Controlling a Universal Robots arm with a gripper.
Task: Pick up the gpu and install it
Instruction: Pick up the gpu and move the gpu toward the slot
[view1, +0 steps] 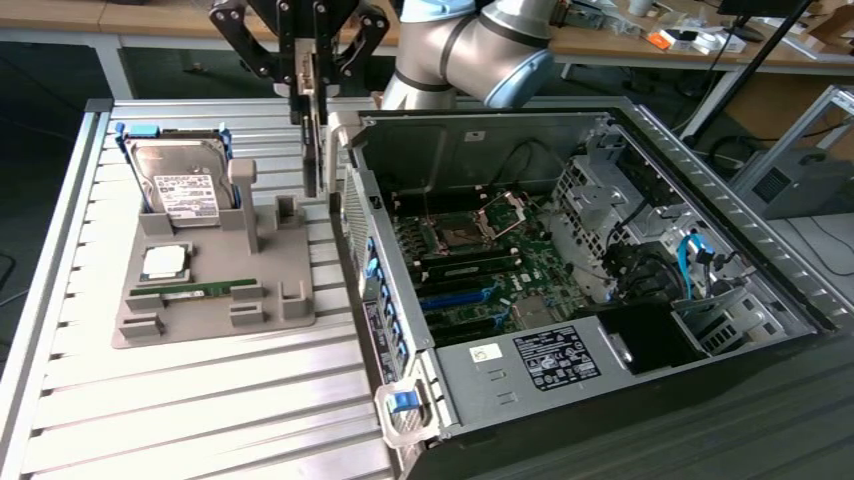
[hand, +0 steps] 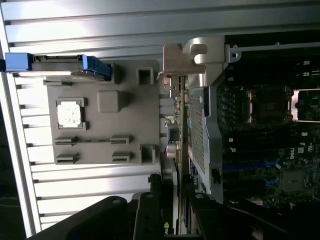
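Note:
The gpu (view1: 312, 140) hangs on edge, long side level, above the slatted table between the grey holder (view1: 214, 310) and the open computer case (view1: 454, 130). My gripper (view1: 310, 85) is shut on its upper edge. In the wrist view the gpu (hand: 179, 130) appears edge-on, its silver bracket (hand: 175, 57) at the end away from my gripper (hand: 177, 200). It hovers just outside the case's perforated wall (hand: 200, 125), beside the motherboard (hand: 270, 130). The card is lifted off the holder.
The grey holder carries a hard drive (view1: 180, 180) standing at its far end, a CPU (view1: 166, 262) and a RAM stick (view1: 200, 288). The motherboard (view1: 481, 260) lies exposed inside the case. Desks and cables stand behind the table.

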